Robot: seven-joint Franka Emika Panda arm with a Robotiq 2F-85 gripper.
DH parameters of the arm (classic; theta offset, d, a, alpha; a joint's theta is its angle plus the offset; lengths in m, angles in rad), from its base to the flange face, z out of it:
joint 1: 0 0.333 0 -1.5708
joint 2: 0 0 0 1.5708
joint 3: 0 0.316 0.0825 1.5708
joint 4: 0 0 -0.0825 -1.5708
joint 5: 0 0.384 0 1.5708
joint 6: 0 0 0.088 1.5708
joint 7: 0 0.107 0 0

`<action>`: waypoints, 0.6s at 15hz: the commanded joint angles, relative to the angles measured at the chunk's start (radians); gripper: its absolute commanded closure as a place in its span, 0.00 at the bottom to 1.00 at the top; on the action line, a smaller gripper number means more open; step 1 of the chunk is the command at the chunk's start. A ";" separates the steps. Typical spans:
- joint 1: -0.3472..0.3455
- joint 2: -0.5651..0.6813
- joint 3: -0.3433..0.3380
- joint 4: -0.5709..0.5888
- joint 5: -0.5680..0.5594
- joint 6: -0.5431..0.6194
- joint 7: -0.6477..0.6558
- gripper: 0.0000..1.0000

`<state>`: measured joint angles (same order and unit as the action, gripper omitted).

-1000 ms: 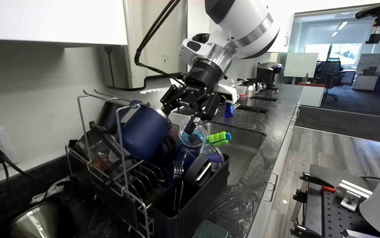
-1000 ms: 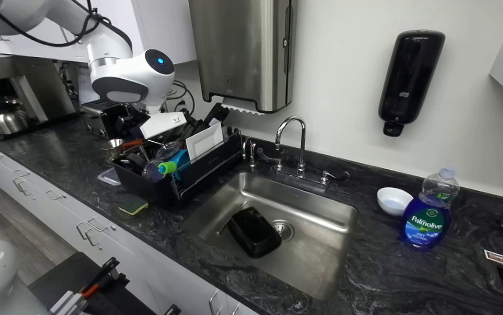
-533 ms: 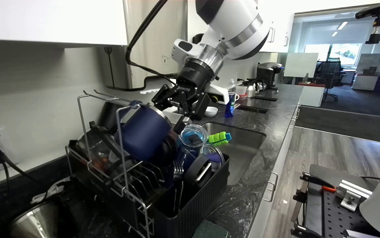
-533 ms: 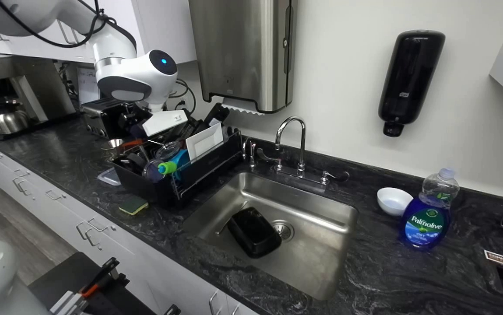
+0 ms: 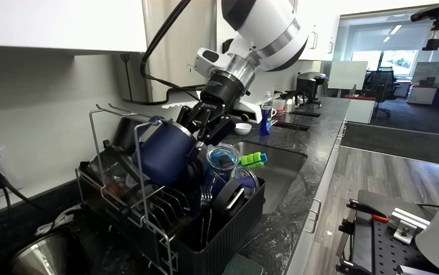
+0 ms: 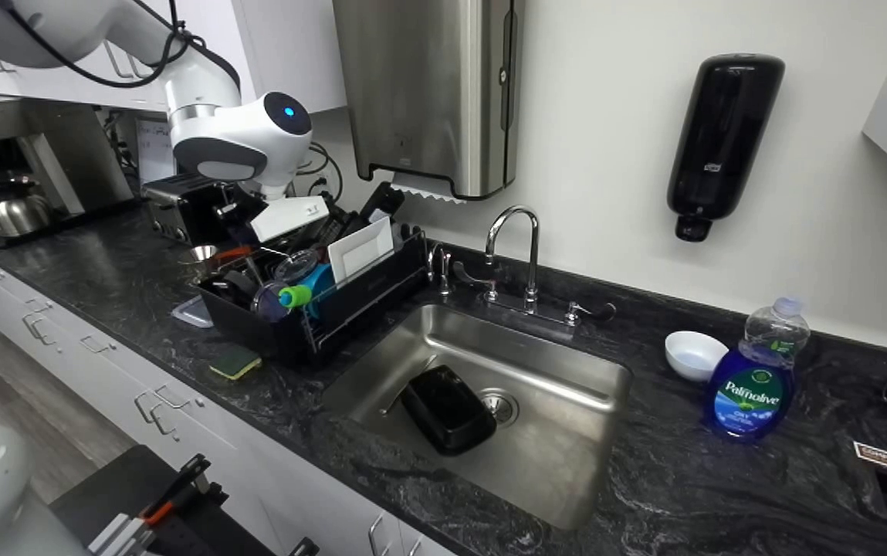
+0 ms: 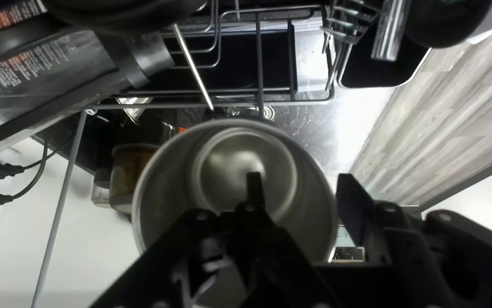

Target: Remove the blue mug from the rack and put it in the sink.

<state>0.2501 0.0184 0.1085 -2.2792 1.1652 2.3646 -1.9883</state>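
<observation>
The dark navy blue mug [image 5: 167,152] leans tilted in the rack [image 6: 370,282], among its tall chrome wires, its steel-lined mouth facing my gripper [image 5: 191,136]. From the wrist, I look straight into the mug [image 7: 246,162]. One finger [image 7: 255,190] of my gripper [image 7: 299,179] reaches inside the mouth; the other finger [image 7: 353,209] is outside the rim. The mug's wall lies between them, and a gap still shows at the inner finger, so the jaws stand partly open. The steel sink [image 6: 559,455] lies beside the rack. In that exterior view the gripper's fingers are hidden.
A clear lidded jar [image 5: 223,156], a green-handled item [image 5: 253,159] and a utensil holder [image 5: 234,225] crowd the rack's near end. A white square plate [image 6: 360,251] stands toward the sink. The sink holds a black dish [image 6: 447,409]; a chrome faucet [image 6: 533,255] arches behind it.
My gripper has moved down and toward the mug, and its fingers have drawn closer together on both sides of the rim. The mug has not visibly moved.
</observation>
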 commanded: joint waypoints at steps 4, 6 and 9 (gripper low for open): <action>-0.030 0.006 0.026 0.007 0.026 -0.007 -0.049 1.00; -0.030 -0.005 0.027 0.002 0.023 -0.012 -0.050 1.00; -0.029 -0.030 0.028 -0.012 0.020 -0.018 -0.054 0.98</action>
<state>0.2496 0.0150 0.1123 -2.2785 1.1652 2.3622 -1.9957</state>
